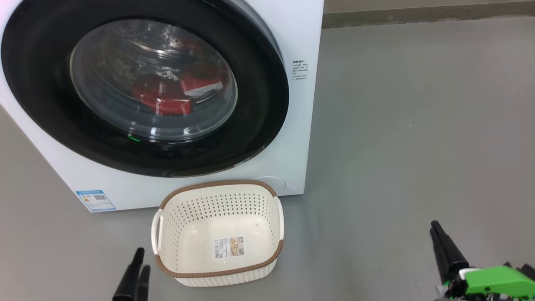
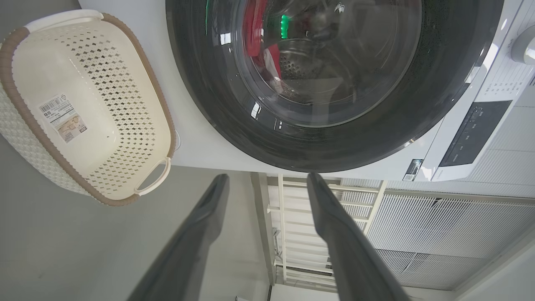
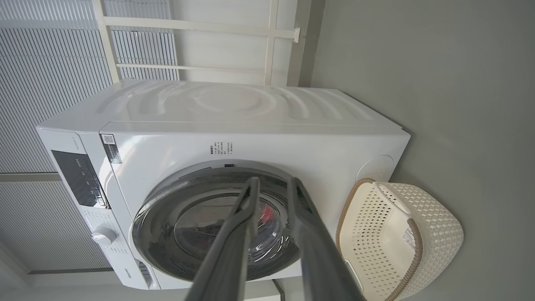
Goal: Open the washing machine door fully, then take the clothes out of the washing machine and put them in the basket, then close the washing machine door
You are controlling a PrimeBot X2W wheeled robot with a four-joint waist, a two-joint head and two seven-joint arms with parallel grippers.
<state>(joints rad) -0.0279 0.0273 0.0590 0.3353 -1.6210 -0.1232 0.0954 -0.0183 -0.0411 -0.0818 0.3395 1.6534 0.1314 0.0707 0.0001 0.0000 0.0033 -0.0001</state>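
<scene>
The washing machine door [image 1: 42, 83] looks slightly ajar on the white washing machine [image 1: 301, 42], though its edge is hard to judge. Red clothes [image 1: 167, 98] lie behind its glass. The empty basket [image 1: 217, 184] stands on the grey floor [image 1: 397, 125] just before the machine. The left hand [image 1: 142, 259] is released, fingers wide apart. The right hand [image 1: 433, 226] is narrowly parted, grasping nothing.

Grey matte floor [image 1: 418, 125], smooth, even in tone. Along its far edge, a darker band of skirting [image 1: 418, 14] under a pale wall [image 1: 418, 5]. In left wrist view: white ribbed panelling [image 2: 439, 234] of fine parallel slats, just beside a white bar frame [image 2: 281, 225] with several cross rails. In right wrist view: same panelling, same frame, plain off-white wall behind the bars, grey floor alongside
</scene>
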